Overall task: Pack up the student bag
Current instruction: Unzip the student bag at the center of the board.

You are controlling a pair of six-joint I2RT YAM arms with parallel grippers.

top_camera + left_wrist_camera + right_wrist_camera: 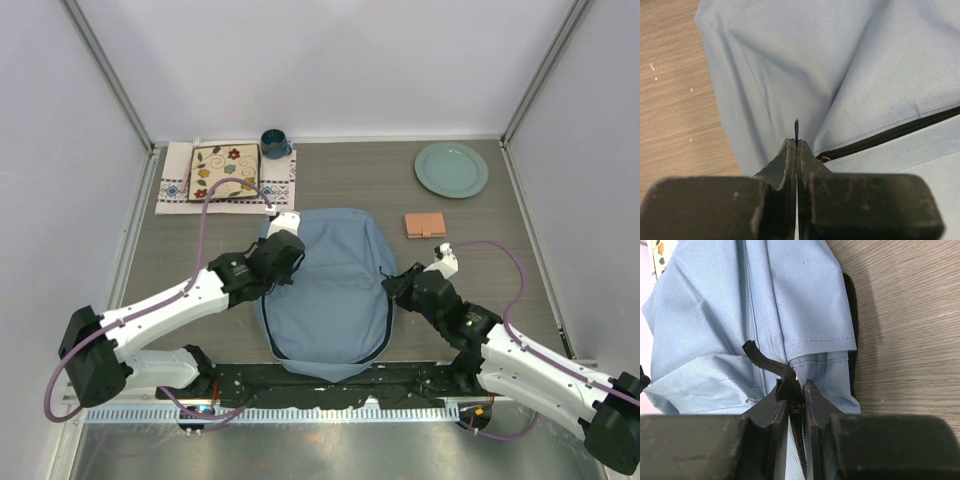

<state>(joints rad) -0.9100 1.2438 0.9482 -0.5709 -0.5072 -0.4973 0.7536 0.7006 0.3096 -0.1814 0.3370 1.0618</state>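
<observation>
top external, student bag (330,300), long axis near-far

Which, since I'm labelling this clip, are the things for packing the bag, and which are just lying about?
Job: student bag; left gripper, shut; right gripper, pinching the black zip pull; probably for packing, floral book, pink notebook.
Lying about: green plate; blue mug; patterned cloth.

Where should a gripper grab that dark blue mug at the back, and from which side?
Pinch the rim of the mug from above, one finger inside: it stands upright with its mouth open upward, and the patterned book sits close on its left.
</observation>
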